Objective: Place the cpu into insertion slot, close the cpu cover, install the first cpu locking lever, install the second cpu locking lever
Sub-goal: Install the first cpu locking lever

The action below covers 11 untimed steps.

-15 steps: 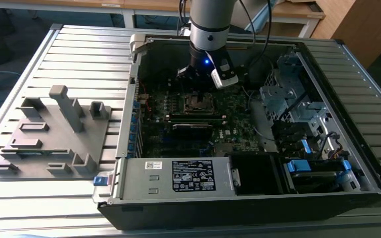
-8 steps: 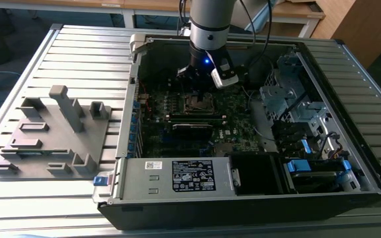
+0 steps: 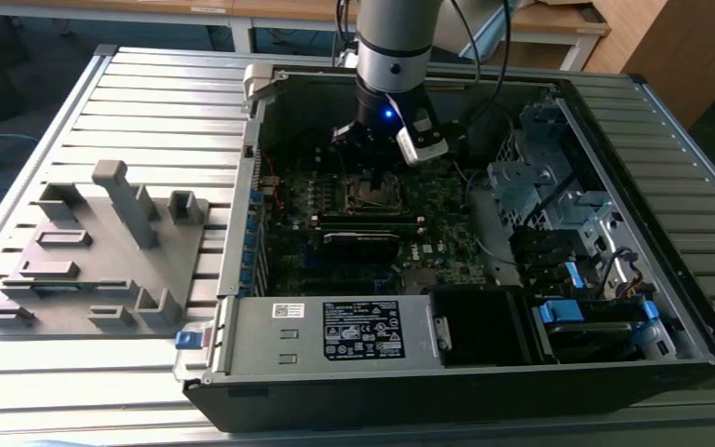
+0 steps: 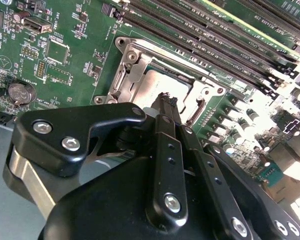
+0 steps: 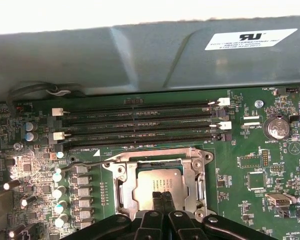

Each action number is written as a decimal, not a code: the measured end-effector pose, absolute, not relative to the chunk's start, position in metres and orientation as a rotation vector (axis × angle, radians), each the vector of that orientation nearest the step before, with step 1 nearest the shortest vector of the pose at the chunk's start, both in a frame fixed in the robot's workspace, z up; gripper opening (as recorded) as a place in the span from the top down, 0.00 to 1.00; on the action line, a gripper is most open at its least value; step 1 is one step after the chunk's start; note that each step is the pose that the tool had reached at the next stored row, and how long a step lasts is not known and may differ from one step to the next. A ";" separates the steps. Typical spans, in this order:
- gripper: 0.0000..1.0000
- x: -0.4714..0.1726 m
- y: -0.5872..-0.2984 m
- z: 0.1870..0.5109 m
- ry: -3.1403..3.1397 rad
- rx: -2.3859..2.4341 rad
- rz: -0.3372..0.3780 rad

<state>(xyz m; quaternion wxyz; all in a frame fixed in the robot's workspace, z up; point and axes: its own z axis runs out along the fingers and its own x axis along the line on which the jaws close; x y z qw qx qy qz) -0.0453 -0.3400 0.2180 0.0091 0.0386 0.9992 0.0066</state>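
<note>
The cpu [image 5: 157, 182] lies flat in the insertion slot [image 5: 202, 165] on the green board, its silver-grey top showing through the cut-out of the cpu cover [image 5: 126, 190], which appears to lie down around it. My gripper [image 5: 163, 196] is shut with nothing between the fingers, and its tips sit right at the chip's edge, over the socket. The second wrist view gives the same picture: the gripper [image 4: 166, 97] stands above the cpu [image 4: 162, 82] and the cover [image 4: 135, 67]. A thin wire lever [image 5: 87, 163] sticks out from the socket's corner. In the exterior view the gripper [image 3: 368, 166] hangs over the slot [image 3: 374, 193].
Long black memory slots [image 5: 140, 125] run beside the socket, close to the grey case wall [image 5: 140, 55]. The open computer case [image 3: 457, 372] holds a drive cage [image 3: 544, 186] on the exterior view's right. A grey fixture [image 3: 97, 251] lies on the slatted table at that view's left.
</note>
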 end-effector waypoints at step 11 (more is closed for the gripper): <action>0.89 -0.045 -0.340 0.225 3.121 0.121 0.020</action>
